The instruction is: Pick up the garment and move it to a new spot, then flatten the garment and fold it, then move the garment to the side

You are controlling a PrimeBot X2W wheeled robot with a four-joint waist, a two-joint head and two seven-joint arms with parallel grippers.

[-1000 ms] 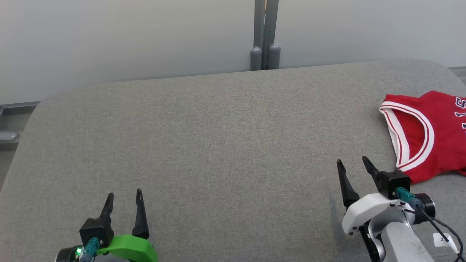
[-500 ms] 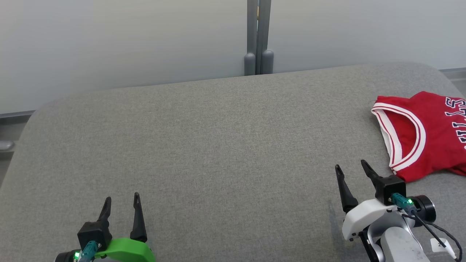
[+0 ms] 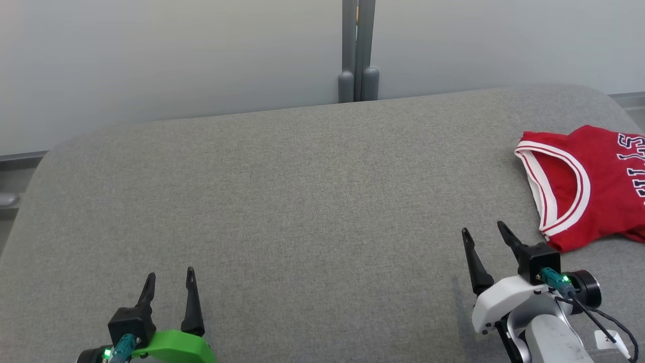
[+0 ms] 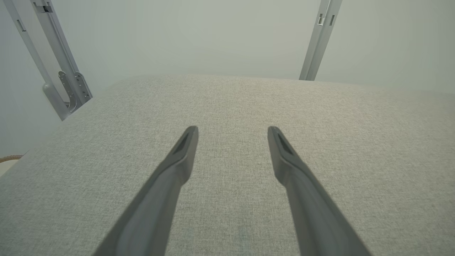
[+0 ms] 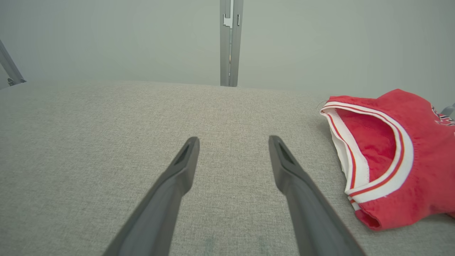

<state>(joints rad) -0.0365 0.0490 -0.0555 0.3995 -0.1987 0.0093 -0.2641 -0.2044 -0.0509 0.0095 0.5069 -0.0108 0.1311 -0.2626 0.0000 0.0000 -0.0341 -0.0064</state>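
1. Left end effector [image 3: 170,275]: nearest me, low left. Fingers spread, nothing between them, over bare desk [image 3: 302,201].
2. Right end effector [image 3: 482,229]: low right. Fingers spread and empty, just beside the jersey's near corner.
3. Jersey [image 3: 599,191]: red with white trim, lying compact at the desk's right side and running past the edge of my head view. I cannot tell how neatly it is layered. This fits either a garment waiting to be picked up or one folded and set aside.
4. Post [image 3: 358,50]: grey, against the wall behind the desk.
5. Hazards:
   - A swing of the right arm could snag the trim and rumple the layers.
   - A pinch that catches one layer only would let the rest trail.
   - Cloth this close to the desk's edge could slide off if dragged.
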